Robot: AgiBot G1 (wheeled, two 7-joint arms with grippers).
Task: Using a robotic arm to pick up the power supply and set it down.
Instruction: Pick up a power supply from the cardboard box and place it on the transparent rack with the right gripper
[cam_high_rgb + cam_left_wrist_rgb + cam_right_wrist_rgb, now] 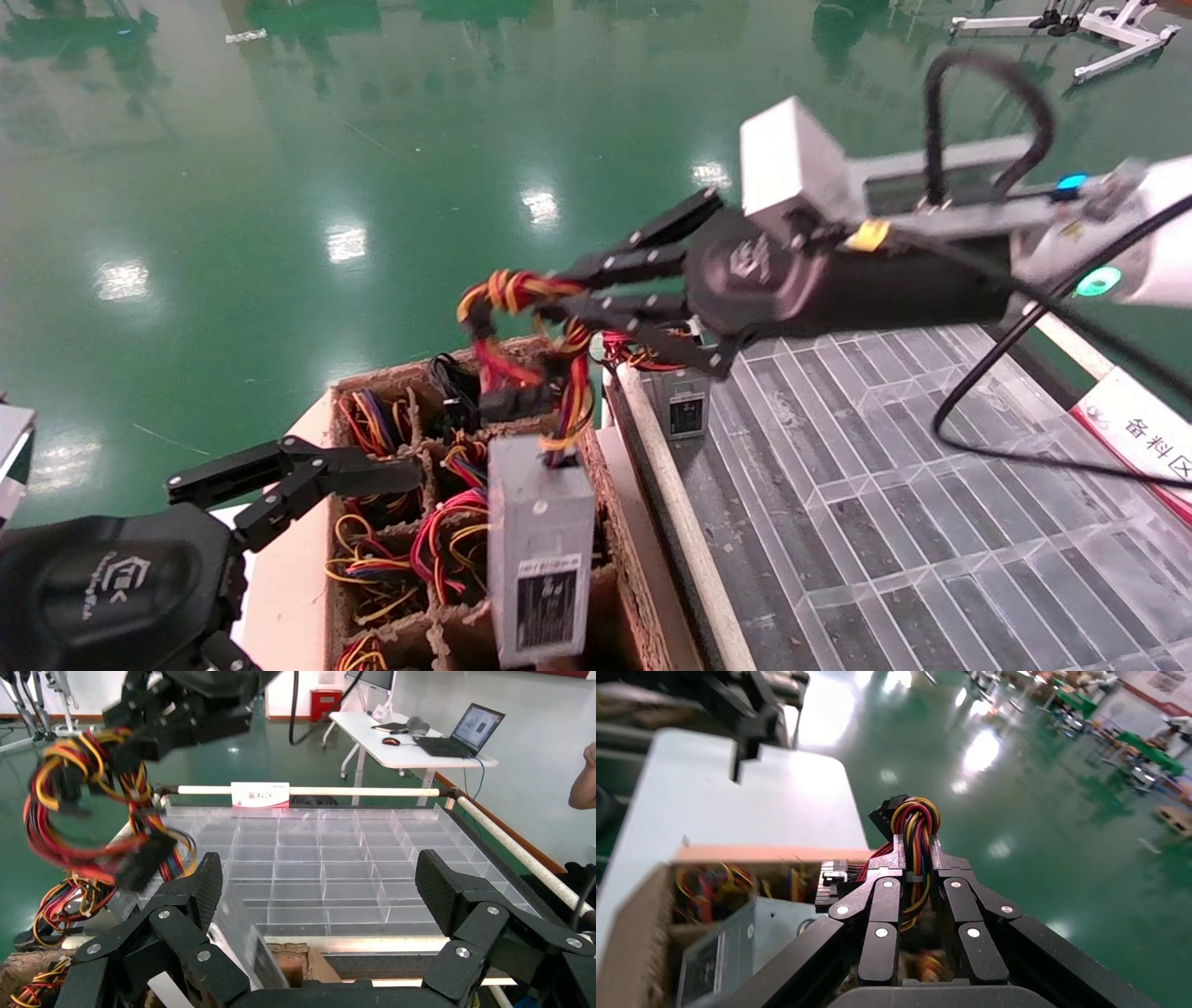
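The power supply [540, 550] is a silver-grey box with a black-and-white label. It hangs by its red, yellow and black wire bundle [507, 291] over the cardboard crate [372, 384]. My right gripper [570, 291], on the white robotic arm [1155, 233], is shut on that bundle, as the right wrist view shows [916, 846]. In the left wrist view the wire bundle [84, 811] dangles under the right gripper [183, 720], and the box [242, 948] passes close by. My left gripper [307, 485] stands open low beside the crate, nothing between its fingers [320, 881].
The crate's cells hold more wire bundles [372, 559]. To its right lies a clear compartment tray [885, 485] on a bench, with another power supply [684, 405] standing at its near corner. A white rail [316, 791] and a sign [260, 794] border the tray's far side.
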